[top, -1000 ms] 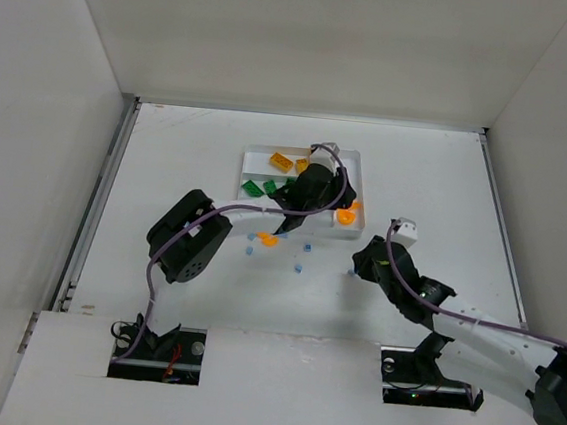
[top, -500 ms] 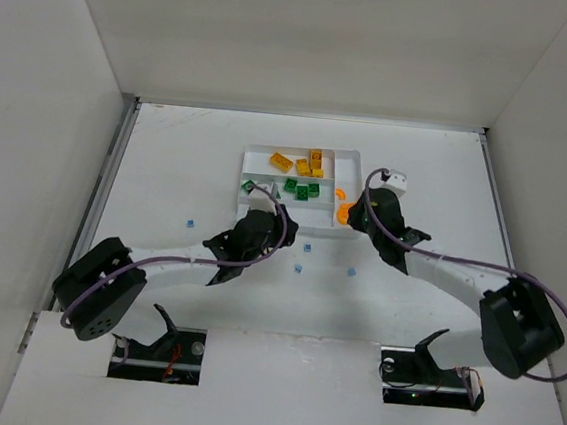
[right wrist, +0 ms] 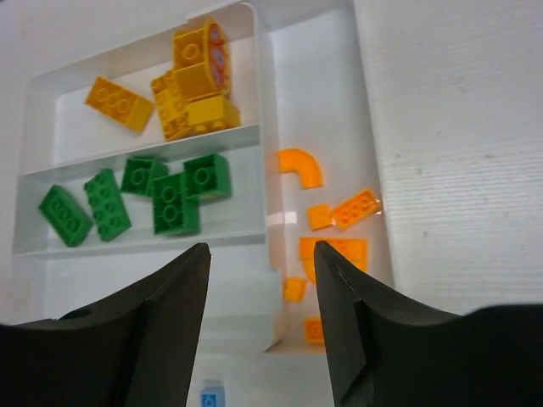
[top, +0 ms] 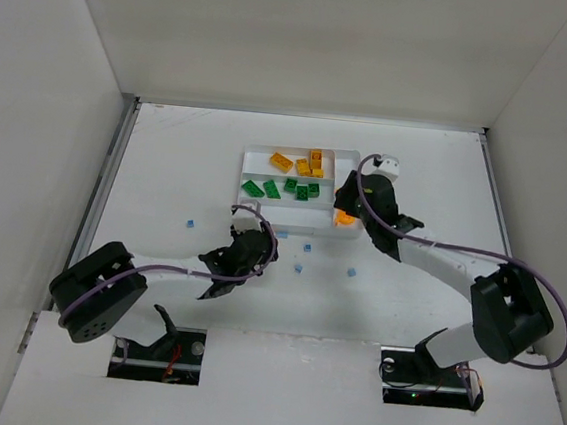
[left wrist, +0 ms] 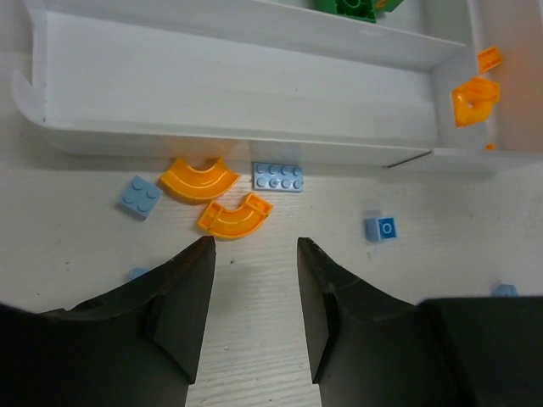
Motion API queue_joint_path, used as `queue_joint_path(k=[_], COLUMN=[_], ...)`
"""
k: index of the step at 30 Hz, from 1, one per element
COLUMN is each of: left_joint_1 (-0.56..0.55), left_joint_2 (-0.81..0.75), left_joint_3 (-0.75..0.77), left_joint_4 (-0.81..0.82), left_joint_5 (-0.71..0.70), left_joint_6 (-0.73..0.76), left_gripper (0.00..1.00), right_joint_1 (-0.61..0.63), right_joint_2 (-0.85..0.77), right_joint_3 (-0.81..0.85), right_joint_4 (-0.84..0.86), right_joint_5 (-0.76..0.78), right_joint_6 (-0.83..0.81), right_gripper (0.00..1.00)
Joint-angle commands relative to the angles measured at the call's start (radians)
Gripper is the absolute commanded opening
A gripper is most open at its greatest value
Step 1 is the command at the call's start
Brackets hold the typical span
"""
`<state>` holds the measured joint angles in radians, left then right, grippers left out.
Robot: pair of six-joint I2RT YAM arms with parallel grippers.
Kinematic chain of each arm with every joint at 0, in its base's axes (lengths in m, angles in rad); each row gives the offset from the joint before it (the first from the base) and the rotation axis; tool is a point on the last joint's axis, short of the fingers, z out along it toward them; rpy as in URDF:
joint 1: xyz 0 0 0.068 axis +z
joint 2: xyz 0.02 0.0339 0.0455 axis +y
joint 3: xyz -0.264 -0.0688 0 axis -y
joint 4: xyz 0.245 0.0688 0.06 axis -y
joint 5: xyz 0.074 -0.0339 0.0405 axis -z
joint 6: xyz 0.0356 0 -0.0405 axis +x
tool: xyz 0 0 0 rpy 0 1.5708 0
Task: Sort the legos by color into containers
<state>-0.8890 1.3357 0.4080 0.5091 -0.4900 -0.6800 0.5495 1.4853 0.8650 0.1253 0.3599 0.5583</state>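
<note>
The white tray (top: pixel 250 153) holds yellow bricks (top: pixel 303 162) in its top slot, green bricks (top: pixel 286 188) in the middle slot and orange pieces (top: pixel 343 218) in the narrow right slot. My left gripper (top: pixel 261 237) is open and empty just in front of the tray. In the left wrist view it (left wrist: pixel 254 246) faces two orange curved pieces (left wrist: pixel 204 180), a light blue plate (left wrist: pixel 278 176) and a small light blue brick (left wrist: pixel 141 197) by the tray wall (left wrist: pixel 237 93). My right gripper (right wrist: pixel 261 250) is open and empty above the orange pieces (right wrist: pixel 335 212).
Small light blue pieces lie loose on the table: one at the left (top: pixel 190 224), several in front of the tray (top: pixel 307 247), (top: pixel 298 268), (top: pixel 350 271). The tray's bottom slot (right wrist: pixel 144 280) holds nothing. The enclosure's white walls stand on three sides.
My left gripper has pulled back from over the tray to the table in front of it. My right gripper has reached forward to the tray's right slot.
</note>
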Motion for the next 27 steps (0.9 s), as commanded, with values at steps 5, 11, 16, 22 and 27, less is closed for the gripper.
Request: queue_joint_path(k=[5,11,16,22,27], left_joint_1=[0.003,-0.004,-0.006,-0.023,-0.052], left_joint_2=[0.086,0.151,0.213,0.270,0.301], left_joint_3=[0.029,0.061,0.098,0.140,0.181], left_joint_4=[0.026,0.017,0.014,-0.029,-0.098], left_joint_5=[-0.038,-0.067,-0.078,-0.107,-0.174], left_joint_6=[-0.026,-0.013,0.000,0.011,0.019], left_gripper=[0.44,0.54,0.54,0.52,0.51], right_joint_1=[0.177,0.232,0.232,0.215,0.209], right_joint_2=[-0.082,-0.138,-0.201,-0.275,-0.315], right_joint_3=[-0.115,-0.161,-0.219,-0.264,-0.281], right_joint_4=[0.077,0.079,0.103,0.105,0.106], right_joint_5=[0.013,0.024,0.017,0.010,-0.004], right_joint_6=[0.051,0.063,0.072,0.068,0.068], right_gripper=[0.58,0.63,0.63,0.63,0.64])
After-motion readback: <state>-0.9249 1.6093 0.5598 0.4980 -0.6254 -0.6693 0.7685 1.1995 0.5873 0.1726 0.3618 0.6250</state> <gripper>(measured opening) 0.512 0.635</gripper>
